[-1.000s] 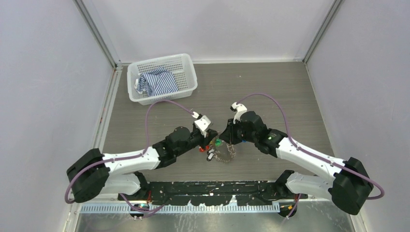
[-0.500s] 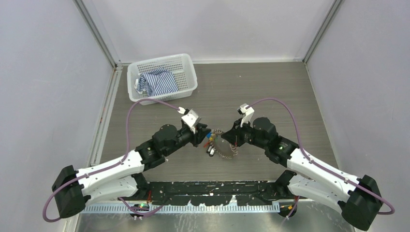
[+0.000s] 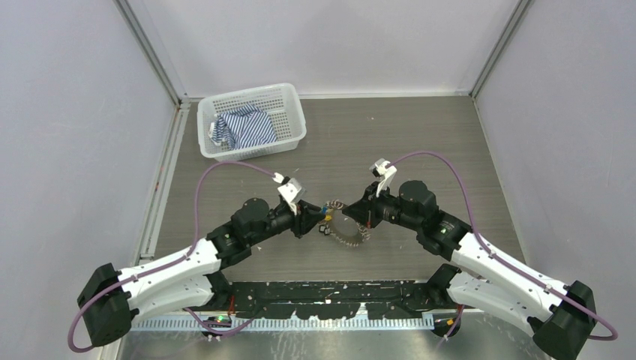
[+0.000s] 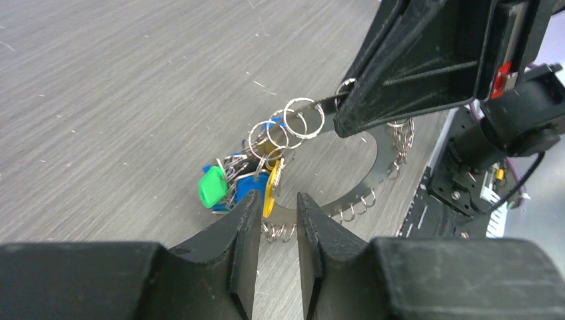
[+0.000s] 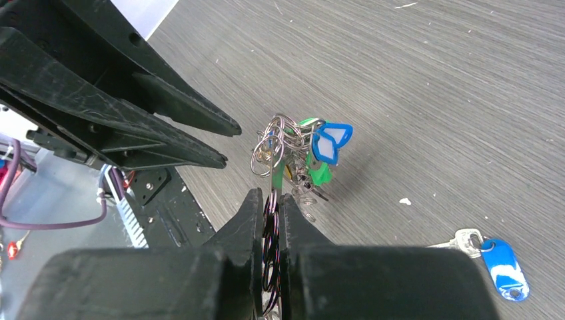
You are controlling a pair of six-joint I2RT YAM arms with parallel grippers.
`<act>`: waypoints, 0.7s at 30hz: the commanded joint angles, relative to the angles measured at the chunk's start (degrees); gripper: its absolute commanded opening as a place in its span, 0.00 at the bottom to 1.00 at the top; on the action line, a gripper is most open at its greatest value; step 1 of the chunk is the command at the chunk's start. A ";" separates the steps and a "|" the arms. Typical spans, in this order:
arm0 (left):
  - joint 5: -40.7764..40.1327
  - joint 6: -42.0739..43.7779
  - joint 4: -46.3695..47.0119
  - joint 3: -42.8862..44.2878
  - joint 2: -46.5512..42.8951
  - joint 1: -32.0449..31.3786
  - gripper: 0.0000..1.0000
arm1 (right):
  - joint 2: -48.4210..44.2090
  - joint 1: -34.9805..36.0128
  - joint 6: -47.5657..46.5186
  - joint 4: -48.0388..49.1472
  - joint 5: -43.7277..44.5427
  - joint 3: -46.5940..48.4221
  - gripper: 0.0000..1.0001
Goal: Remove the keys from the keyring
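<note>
The keyring (image 3: pixel 351 237) is a thin metal band fringed with small split rings, held on edge between my grippers. My right gripper (image 5: pixel 270 197) is shut on the band, with some of its small rings pinched between the fingers. The keys (image 4: pixel 240 180), with green, blue and yellow tags, bunch together at the band's end; they also show in the right wrist view (image 5: pixel 303 150). My left gripper (image 4: pixel 278 200) is open by a narrow gap, its tips just short of the band (image 4: pixel 360 180) and beside the tagged keys. One loose key with a blue tag (image 5: pixel 503 259) lies on the table.
A white mesh basket (image 3: pixel 247 91) holding a blue striped cloth (image 3: pixel 244 127) stands at the back left. Grey walls close in the table on three sides. The black base rail (image 3: pixel 322 296) runs along the near edge.
My left gripper has opened a little wider, beside the bunch of keys. My right gripper has risen with the keyring, which now stretches out between the two grippers.
</note>
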 commanded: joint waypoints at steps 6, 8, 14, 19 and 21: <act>2.92 -0.87 6.87 -1.67 0.70 0.06 0.29 | -2.48 -0.13 -0.01 0.59 -2.68 5.69 0.01; 3.77 -0.67 7.29 -1.50 1.49 0.06 0.29 | -2.51 -0.18 -0.05 0.47 -2.61 5.84 0.01; -7.53 -1.71 7.54 -4.48 -0.52 0.14 0.33 | -2.29 -0.19 0.59 1.80 -3.84 5.74 0.01; -8.58 -0.56 5.02 -7.66 -9.62 2.04 0.45 | -4.10 -0.17 1.00 1.03 -6.90 6.12 0.01; -2.45 -0.40 4.95 -7.59 -10.93 3.37 0.46 | -5.50 -0.31 0.94 -0.11 -9.17 6.88 0.01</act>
